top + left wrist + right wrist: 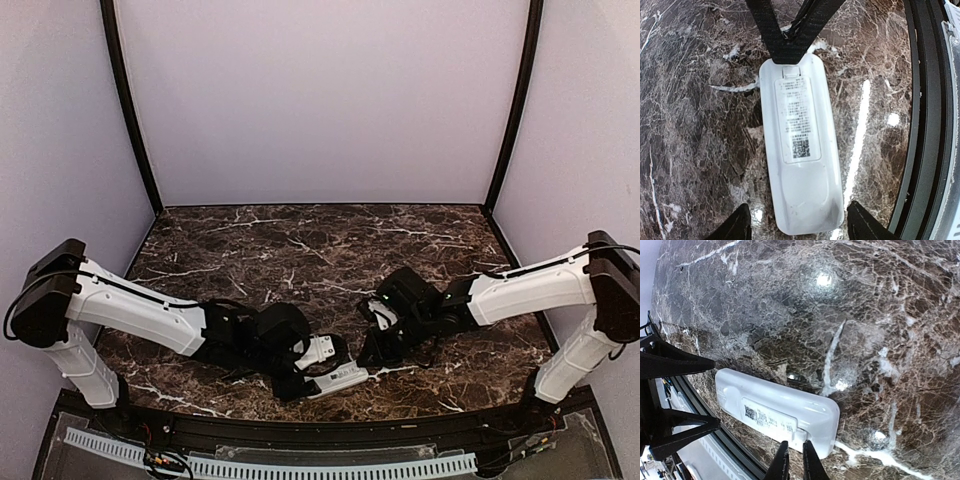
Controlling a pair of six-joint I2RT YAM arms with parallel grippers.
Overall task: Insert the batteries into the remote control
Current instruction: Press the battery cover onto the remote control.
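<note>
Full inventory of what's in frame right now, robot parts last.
table: 1, dark brown marble, white veins
remote control: 1, white, label side up, near the table's front edge
batteries: none visible
enclosure walls: 3, pale lilac, back and sides
slotted strip: 1, white, below the front edge
left gripper: 1, black, open, straddling one end of the remote
right gripper: 1, black, jaws together, tips at the remote's other end
arms: 2, white and black, one each side

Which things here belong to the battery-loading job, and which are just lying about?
Job: remote control, label side up; left gripper; right gripper. No batteries visible.
Not part of it: marble table; black edge rail.
</note>
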